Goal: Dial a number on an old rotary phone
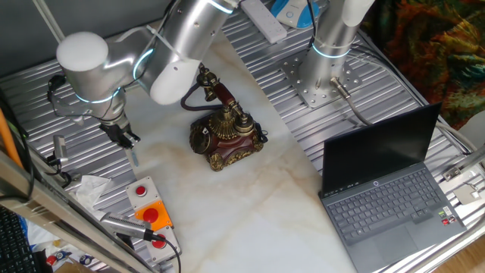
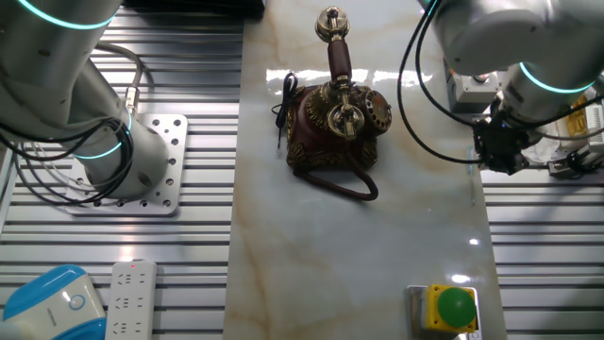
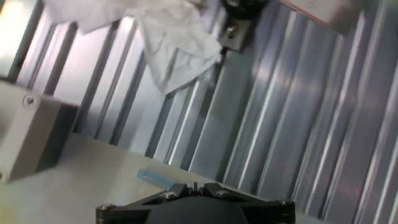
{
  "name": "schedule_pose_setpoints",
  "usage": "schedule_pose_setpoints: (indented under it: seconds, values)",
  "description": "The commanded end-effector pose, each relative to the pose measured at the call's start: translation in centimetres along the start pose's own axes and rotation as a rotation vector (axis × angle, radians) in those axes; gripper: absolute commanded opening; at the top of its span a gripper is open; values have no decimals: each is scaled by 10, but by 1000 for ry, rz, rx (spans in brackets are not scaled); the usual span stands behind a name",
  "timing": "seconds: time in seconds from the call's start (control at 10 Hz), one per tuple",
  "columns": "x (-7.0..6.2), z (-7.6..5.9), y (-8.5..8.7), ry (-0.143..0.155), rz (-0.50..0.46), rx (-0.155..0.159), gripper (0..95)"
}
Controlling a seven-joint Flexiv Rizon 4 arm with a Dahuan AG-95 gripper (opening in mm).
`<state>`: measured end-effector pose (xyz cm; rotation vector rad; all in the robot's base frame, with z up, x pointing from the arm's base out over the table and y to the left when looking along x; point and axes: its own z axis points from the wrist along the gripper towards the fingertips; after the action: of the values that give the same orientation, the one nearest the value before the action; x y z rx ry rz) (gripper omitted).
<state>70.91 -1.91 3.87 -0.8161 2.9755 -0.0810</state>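
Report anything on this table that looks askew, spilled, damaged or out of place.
The dark red and brass rotary phone stands upright, its handset on the cradle. One oddity: a crumpled white tissue lies loose on the ribbed metal edge by the grey button box. The black gripper hangs well away from the phone.

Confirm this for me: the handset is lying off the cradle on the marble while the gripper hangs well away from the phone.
Not quite. The handset is not lying on the marble; it sits on the cradle of the rotary phone, as the other fixed view shows. The rest holds: the gripper hangs well away from the phone, near the table's edge.
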Motion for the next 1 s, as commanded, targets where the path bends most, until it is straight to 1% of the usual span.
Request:
schedule_pose_setpoints:
  seconds: [0.1,0.2,0.3,0.7,0.9,1.0]
  values:
    - [0,7,2,-3,-263,-3,0]
    - [-1,7,2,-3,-321,-2,0]
    - [-1,8,2,-3,-347,4,0]
    - [-1,9,3,16,-489,42,0]
    - [-1,9,4,25,-520,50,0]
    - [-1,9,4,23,-517,48,0]
